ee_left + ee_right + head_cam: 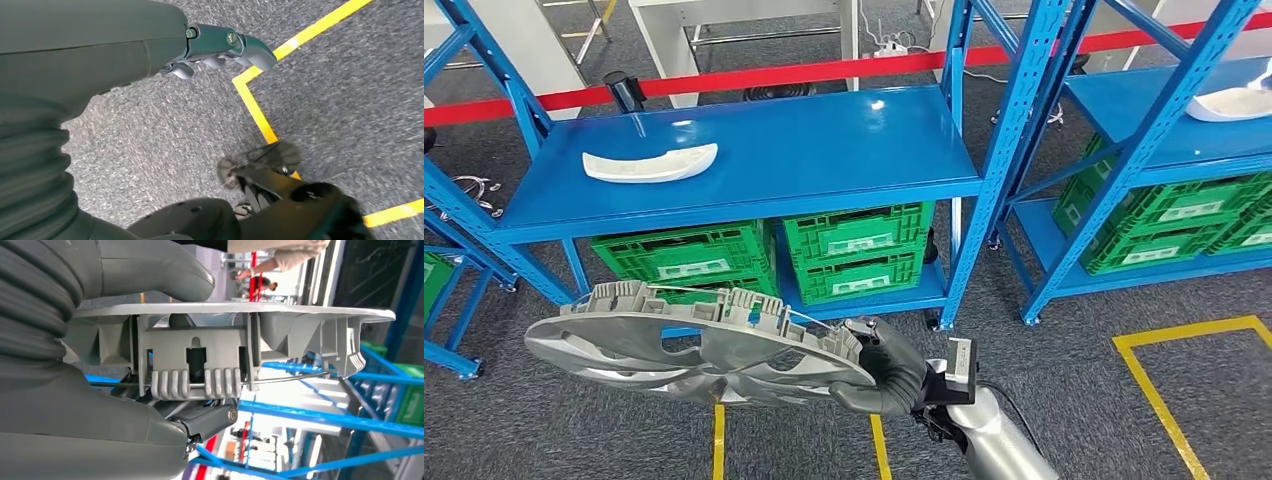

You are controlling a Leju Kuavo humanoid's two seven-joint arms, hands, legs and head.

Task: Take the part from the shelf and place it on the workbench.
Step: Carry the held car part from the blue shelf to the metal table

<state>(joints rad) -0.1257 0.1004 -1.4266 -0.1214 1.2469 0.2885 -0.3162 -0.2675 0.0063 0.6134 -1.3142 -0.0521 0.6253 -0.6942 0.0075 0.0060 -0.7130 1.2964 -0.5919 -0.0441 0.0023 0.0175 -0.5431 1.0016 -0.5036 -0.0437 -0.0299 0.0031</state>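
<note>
A silver wheel cover (694, 345) is gripped at its rim by the right hand (886, 375) and held roughly upright above the carpet (1064, 350), in front of the blue shelf (754, 160) and below its top board. In the right wrist view the rim, with its clips, is seen clamped between the thick thumb (150, 270) on one face and the darker fingers (210, 417) on the other. On the shelf's top board lies a white curved part (651, 164), well apart from the cover. Green crates (854, 250) are stacked on the shelf's lower board. A second shelf (1164, 120) stands just beside the first, with more crates. The left hand (220, 47) hangs over the carpet near a yellow floor line (260, 115), nothing held, fingers loosely curled.
</note>
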